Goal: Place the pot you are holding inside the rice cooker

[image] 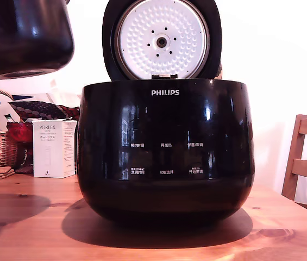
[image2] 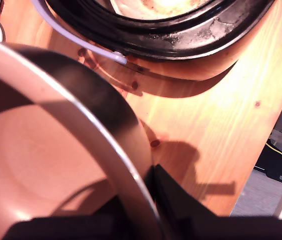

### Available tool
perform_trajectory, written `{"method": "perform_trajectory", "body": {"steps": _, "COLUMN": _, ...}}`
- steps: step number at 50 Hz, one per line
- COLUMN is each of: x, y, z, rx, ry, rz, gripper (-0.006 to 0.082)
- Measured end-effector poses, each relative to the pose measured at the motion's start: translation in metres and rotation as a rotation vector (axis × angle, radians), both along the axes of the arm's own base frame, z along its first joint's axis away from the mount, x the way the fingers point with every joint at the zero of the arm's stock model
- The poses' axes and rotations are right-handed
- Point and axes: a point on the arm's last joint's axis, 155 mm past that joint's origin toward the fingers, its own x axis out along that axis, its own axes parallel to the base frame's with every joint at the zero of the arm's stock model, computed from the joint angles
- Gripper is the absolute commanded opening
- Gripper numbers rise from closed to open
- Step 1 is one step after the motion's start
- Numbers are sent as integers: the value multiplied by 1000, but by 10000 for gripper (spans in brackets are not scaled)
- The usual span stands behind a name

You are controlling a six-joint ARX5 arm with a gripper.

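Exterior view, pot (image: pixel 23 38): hangs in the air at the exterior view's upper left, clear of the table (image: pixel 28 228), grey base showing underneath; it sits above the cooker's rim height, which I judge gives clearance to carry it across
Exterior view, rice cooker (image: pixel 165 152): stands on the table with its lid (image: pixel 161 39) swung up behind, white dimpled plate facing the camera, so the mouth is open to receive the pot
Exterior view, gripper: not seen here
Wrist view, pot (image2: pixel 56 165): fills the left and lower left of the frame, rim running into the gripper (image2: pixel 148 182)
Wrist view, gripper: dark fingers sit either side of the rim, apparently pinching the pot wall, though the near blur makes this uncertain
Wrist view, rice cooker (image2: pixel 180 30): open mouth lies beyond the pot, apart from it
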Motion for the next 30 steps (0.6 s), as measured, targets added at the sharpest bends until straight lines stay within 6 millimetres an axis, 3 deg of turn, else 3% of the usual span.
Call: {"method": "perform_trajectory", "body": {"steps": 30, "x": 1, "y": 1, "z": 0, "rx": 7, "ry": -4, "rz": 3, "gripper": -21}}
